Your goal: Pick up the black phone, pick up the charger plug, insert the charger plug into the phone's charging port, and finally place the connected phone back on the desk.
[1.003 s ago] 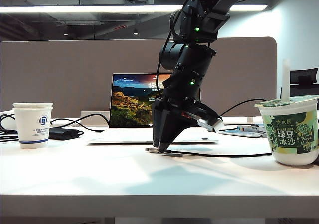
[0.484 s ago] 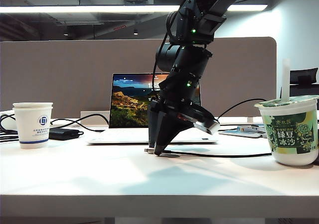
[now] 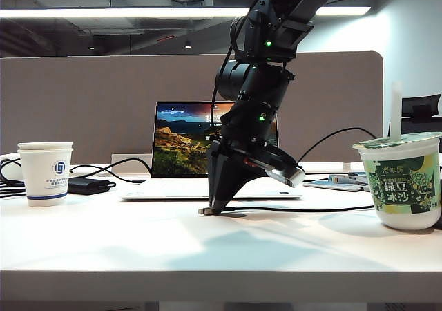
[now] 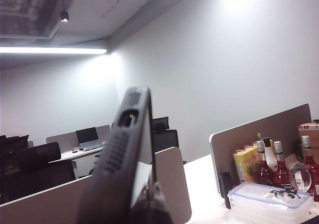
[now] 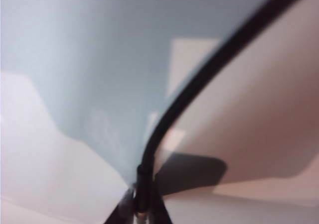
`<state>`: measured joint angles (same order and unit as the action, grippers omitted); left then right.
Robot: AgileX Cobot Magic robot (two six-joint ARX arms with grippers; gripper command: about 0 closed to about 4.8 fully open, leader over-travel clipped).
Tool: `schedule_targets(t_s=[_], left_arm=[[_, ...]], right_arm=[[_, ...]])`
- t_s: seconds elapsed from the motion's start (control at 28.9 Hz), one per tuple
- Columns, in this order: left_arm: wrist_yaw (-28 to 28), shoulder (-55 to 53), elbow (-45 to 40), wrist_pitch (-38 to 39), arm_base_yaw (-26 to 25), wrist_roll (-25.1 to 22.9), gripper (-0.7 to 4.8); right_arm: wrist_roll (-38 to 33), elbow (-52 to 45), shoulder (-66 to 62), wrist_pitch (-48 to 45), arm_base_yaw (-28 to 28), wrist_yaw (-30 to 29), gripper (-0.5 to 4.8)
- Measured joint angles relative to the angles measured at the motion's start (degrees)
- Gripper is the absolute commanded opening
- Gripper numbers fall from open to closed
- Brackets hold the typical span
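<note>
R gripper [image 3: 213, 208] down at desk [image 3: 138, 249], fingers pinching charger plug [image 3: 205, 211]. L gripper [image 4: 149, 206] clamps black phone [image 4: 124, 159] aloft. Lift plug straight; avoid cable [image 3: 297, 209] snag.

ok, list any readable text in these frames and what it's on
"绿豆冰沙": green label of the sealed white plastic drink cup.
Blue round logo with small lines under it on the white paper cup: too small to read.
Digits on the open white laptop's screen: cut off by the right tool.
Red bottle labels and yellow box in the left wrist view: blurred.
</note>
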<state>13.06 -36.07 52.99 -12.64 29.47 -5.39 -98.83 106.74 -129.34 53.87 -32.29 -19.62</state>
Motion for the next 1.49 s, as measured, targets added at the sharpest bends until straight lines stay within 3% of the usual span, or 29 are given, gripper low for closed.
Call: schedule_targets(t_s=[0.73, 1.14, 1.49], left_arm=[[1.05, 0.0, 0.0, 0.24, 0.0, 0.02, -0.07], [1.03, 0.04, 0.0, 4.0, -0.02, 0.11, -0.07], [1.11, -2.05, 0.0, 10.45, -0.02, 4.63, -0.07]], right_arm=[[24.3, 0.0, 0.44, -0.76, 1.09, 1.42, -0.06], [44.13, 0.02, 10.23, -1.95, 6.16, -4.61, -0.06], [62.07, 0.0, 21.68, -4.17, 8.59, -9.73, -0.05]])
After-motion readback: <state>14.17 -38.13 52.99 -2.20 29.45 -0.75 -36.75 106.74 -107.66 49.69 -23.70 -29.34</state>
